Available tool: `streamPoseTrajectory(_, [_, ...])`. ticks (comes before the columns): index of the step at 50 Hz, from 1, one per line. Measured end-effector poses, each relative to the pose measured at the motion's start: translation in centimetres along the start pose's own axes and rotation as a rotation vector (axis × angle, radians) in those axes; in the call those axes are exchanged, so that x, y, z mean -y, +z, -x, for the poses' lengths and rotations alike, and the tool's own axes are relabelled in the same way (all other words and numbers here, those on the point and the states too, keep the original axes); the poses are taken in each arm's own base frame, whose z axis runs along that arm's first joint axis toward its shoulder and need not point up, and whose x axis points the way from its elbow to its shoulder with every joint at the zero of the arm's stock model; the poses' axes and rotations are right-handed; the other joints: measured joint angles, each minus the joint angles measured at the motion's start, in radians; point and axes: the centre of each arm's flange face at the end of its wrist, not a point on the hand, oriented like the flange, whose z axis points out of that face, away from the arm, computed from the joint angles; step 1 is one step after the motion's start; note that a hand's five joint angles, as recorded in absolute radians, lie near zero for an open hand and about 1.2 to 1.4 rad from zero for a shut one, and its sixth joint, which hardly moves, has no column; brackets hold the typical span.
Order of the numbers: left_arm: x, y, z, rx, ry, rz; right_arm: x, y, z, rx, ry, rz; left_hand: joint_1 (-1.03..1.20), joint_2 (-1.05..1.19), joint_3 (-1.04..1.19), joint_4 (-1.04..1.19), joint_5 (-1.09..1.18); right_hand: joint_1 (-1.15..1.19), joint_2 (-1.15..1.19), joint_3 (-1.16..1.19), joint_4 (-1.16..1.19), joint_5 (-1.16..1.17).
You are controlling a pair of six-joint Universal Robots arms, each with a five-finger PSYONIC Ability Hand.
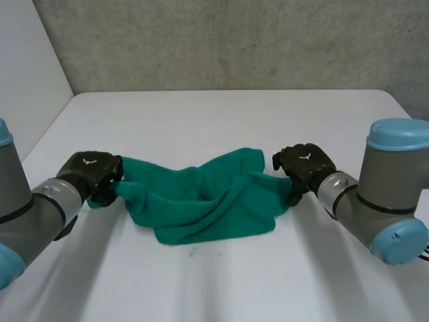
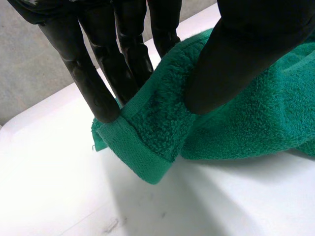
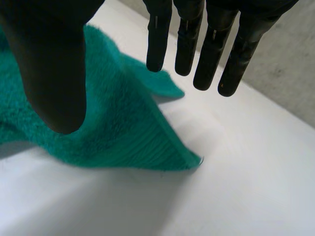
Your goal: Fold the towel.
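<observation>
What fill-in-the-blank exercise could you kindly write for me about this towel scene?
1. The crumpled towel is ____ in colour.
2. It lies on a ____ table.
3. The left hand pinches the towel's edge between its fingers and its ____.
4. The right hand, with fingers straight and gripping nothing, is ____.
Missing words: green; white; thumb; open.

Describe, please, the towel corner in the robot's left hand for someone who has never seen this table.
On the white table, a crumpled green towel lies between two black hands. The corner sits at the towel's end by the left hand, edged with a woven band. It alone is pinched between thumb and fingers; the other corner, by the right hand, lies loose on the table.
</observation>
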Motion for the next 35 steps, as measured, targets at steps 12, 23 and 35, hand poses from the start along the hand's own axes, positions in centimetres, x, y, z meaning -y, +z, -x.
streamPoseTrajectory(12, [0.0,0.3,0.2,0.005,-0.001,0.000,-1.6,3.5,-0.1,0.053,0.029,0.131,0.000,0.000,0.000,0.000,0.000,0.534,0.654,0.643,0.652,0.623])
streamPoseTrajectory(23, [10.1,3.2,4.0,0.131,0.075,-0.341,13.2,3.3,-5.6,-0.210,-0.062,-0.386,0.000,0.002,0.002,0.000,0.000,0.540,0.678,0.683,0.702,0.657])
streamPoseTrajectory(35, [24.5,-0.3,9.1,0.442,0.104,-0.967,26.5,-5.9,-9.8,-0.523,-0.099,-0.945,0.000,0.002,0.003,0.000,0.000,0.540,0.678,0.683,0.707,0.663])
